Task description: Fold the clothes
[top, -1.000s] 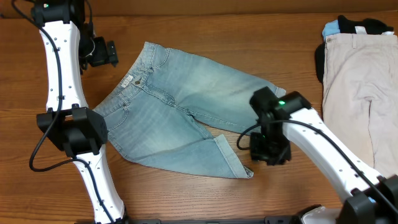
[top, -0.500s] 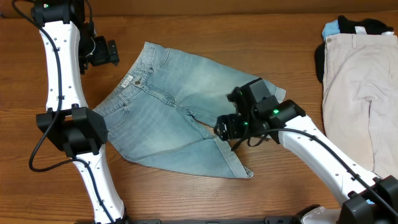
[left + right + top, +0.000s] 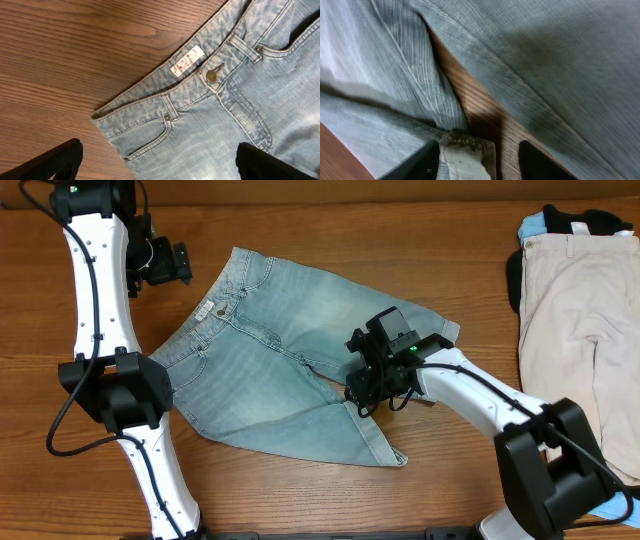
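A pair of light blue denim shorts lies flat on the wooden table, waistband to the upper left, leg hems to the right. My left gripper hovers open just left of the waistband; its wrist view shows the button and label with its fingers spread wide above the pocket. My right gripper is low at the inner corner of the near leg hem, between the two legs. In its wrist view the open fingers straddle the turned-up hem corner, with bare wood beside it.
Beige trousers lie at the right edge with a blue and black garment above them. Bare wood lies behind and in front of the shorts.
My right gripper has moved left from the bare table beside the hem onto the shorts and has come down at the hem corner between the legs. The left arm has not moved.
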Motion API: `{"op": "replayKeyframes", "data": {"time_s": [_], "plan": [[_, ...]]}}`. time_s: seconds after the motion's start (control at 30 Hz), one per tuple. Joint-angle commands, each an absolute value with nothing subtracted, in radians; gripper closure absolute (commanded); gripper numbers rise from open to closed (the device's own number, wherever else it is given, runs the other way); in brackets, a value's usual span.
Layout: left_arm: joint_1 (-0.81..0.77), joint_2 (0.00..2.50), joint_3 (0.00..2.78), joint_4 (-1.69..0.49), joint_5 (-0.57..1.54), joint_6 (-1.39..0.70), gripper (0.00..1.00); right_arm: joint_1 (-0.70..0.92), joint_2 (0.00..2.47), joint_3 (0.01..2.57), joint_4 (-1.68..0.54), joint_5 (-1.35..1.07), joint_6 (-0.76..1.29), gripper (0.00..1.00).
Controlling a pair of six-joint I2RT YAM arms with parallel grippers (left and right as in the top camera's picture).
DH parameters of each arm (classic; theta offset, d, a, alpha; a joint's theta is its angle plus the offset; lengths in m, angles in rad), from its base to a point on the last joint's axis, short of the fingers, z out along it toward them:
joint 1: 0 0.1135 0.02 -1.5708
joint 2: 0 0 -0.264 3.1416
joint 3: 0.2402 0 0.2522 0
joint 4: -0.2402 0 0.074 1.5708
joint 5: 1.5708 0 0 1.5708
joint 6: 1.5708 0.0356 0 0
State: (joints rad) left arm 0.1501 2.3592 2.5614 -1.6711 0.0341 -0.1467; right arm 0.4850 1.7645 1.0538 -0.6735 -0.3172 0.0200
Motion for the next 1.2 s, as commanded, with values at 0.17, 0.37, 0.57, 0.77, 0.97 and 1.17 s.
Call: {"op": "replayKeyframes", "data": {"time_s": [0.17, 0.37, 0.57, 0.77, 0.97, 1.17], "plan": [[0.15, 2.354, 2.582, -1.667, 0.053, -0.126, 0.0, 0.514, 1.777, 1.06, -0.693, -0.414, -0.001, 0.58], [0.15, 2.354, 2.582, -1.665, 0.053, -0.127, 0.0, 0.563, 1.777, 1.06, -0.706, -0.405, 0.0, 0.8], [0.15, 2.354, 2.582, -1.668, 0.053, -0.127, 0.0, 0.564, 1.757, 1.063, -0.778, -0.412, 0.038, 0.96], [0.15, 2.354, 2.582, -1.665, 0.053, -0.127, 0.01, 0.585, 1.625, 1.063, -0.933, -0.443, 0.054, 0.96], [0.15, 2.354, 2.582, -1.662, 0.053, -0.127, 0.0, 0.669, 1.49, 1.062, -1.034, -0.494, 0.118, 0.96], [0.15, 2.354, 2.582, -1.657, 0.053, -0.127, 0.0, 0.878, 1.482, 1.047, -1.038, -0.514, 0.234, 0.96]]}}
